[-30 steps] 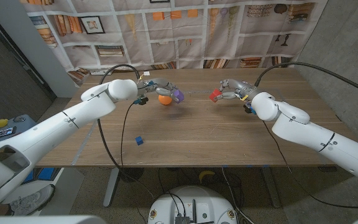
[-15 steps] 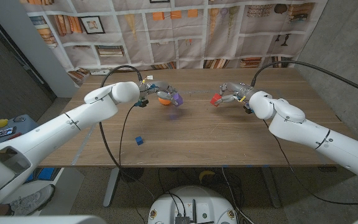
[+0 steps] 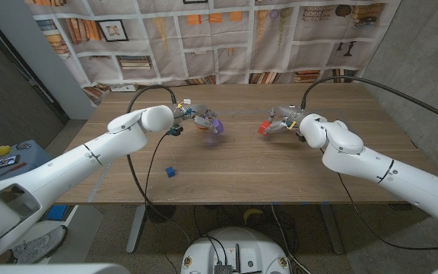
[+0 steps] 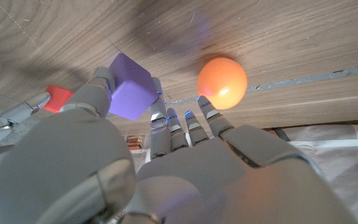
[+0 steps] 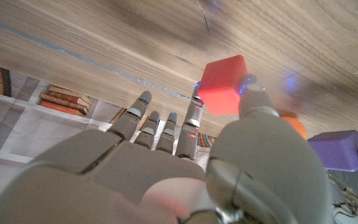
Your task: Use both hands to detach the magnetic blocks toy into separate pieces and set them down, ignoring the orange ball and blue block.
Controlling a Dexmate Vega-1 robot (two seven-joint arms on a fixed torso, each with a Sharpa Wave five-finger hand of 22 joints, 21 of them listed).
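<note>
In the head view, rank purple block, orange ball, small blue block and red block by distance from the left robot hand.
1. Purple block, held by the left robot hand.
2. Orange ball, just beneath that robot hand.
3. Red block, right side, in the right robot hand.
4. Blue block, near edge; nearly tied with red.

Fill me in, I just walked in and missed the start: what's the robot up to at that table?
It has pulled a magnetic block toy apart. The left hand holds the purple block in its fingers, close to the orange ball on the table. The right hand holds the red block. Neither piece is set down yet. A small blue block lies untouched nearer the front edge.
</note>
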